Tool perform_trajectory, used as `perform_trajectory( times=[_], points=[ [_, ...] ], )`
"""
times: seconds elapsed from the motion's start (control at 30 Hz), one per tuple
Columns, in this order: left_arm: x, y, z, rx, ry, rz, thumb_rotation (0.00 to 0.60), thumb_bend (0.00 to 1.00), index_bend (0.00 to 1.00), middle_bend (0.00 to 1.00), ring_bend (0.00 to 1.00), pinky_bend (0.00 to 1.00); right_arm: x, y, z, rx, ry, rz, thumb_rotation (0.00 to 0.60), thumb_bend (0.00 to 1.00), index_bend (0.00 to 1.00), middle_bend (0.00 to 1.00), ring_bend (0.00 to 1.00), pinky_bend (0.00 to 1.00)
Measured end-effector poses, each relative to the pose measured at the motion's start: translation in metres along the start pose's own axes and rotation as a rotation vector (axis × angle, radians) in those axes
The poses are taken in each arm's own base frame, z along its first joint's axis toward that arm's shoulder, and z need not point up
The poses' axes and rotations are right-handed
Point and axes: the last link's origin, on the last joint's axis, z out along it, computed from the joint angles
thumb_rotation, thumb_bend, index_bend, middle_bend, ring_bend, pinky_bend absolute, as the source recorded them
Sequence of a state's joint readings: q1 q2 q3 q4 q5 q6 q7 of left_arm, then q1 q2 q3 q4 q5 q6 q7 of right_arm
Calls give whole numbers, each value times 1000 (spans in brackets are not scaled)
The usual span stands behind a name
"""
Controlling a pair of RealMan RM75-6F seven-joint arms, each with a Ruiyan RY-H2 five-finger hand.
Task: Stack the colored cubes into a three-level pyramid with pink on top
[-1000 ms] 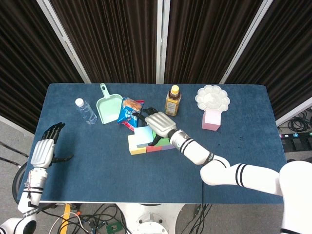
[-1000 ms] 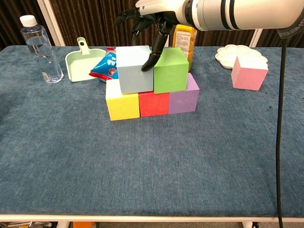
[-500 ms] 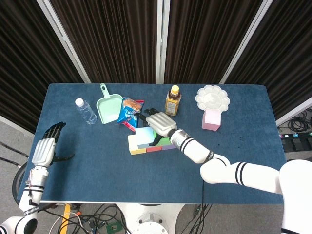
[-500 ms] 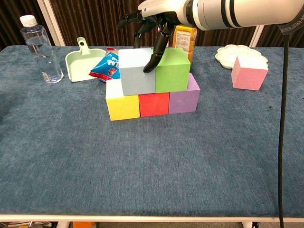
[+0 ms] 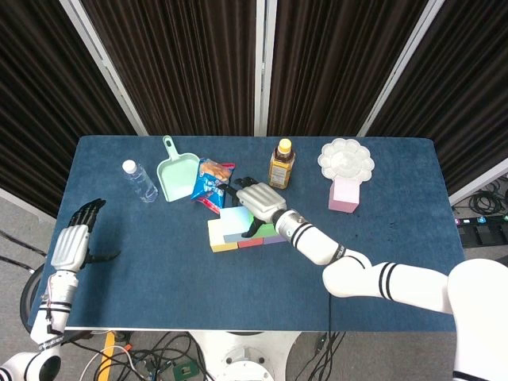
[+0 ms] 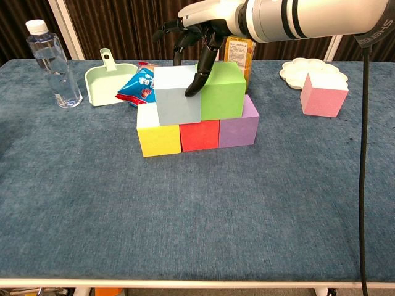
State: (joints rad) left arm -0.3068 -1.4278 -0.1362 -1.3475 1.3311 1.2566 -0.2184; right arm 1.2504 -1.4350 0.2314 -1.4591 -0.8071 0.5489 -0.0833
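Note:
Yellow, red and purple cubes form a row on the blue table. A light blue cube and a green cube sit side by side on top of that row. My right hand hovers over the pair with fingers spread; one fingertip presses at the seam between them and it holds the light blue cube. The pink cube stands alone at the right. From the head view, the stack lies under my right hand. My left hand hovers just inside the table's left edge, fingers extended.
Behind the stack are a water bottle, a mint dustpan, a snack packet and a tea bottle. A white flower-shaped palette lies just behind the pink cube.
The light blue cube has shifted slightly right, closing against the green cube, with my right hand's fingertip following at the seam. The left hand has not moved.

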Motion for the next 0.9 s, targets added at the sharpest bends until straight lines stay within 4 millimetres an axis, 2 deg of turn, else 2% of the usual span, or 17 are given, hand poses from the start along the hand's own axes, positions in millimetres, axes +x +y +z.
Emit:
perform_trajectory(
  times=[0.23,0.63,0.9],
  points=[
    [-1,-1,0,4,-3,-2,600,55,62,24,0,92,0,0,1,1,-5,0,600,152,0,451,8,0],
    [-4,0,0,6,-9,-5,600,56,63,24,0,92,1,2,-2,-2,-28,-18,600,50,0,211,0,0],
    [-3,4,-1,-12,-3,-5,600,56,62,24,0,92,4,0,-9,14,-23,-8,600,33,0,185,0,0]
  ],
)
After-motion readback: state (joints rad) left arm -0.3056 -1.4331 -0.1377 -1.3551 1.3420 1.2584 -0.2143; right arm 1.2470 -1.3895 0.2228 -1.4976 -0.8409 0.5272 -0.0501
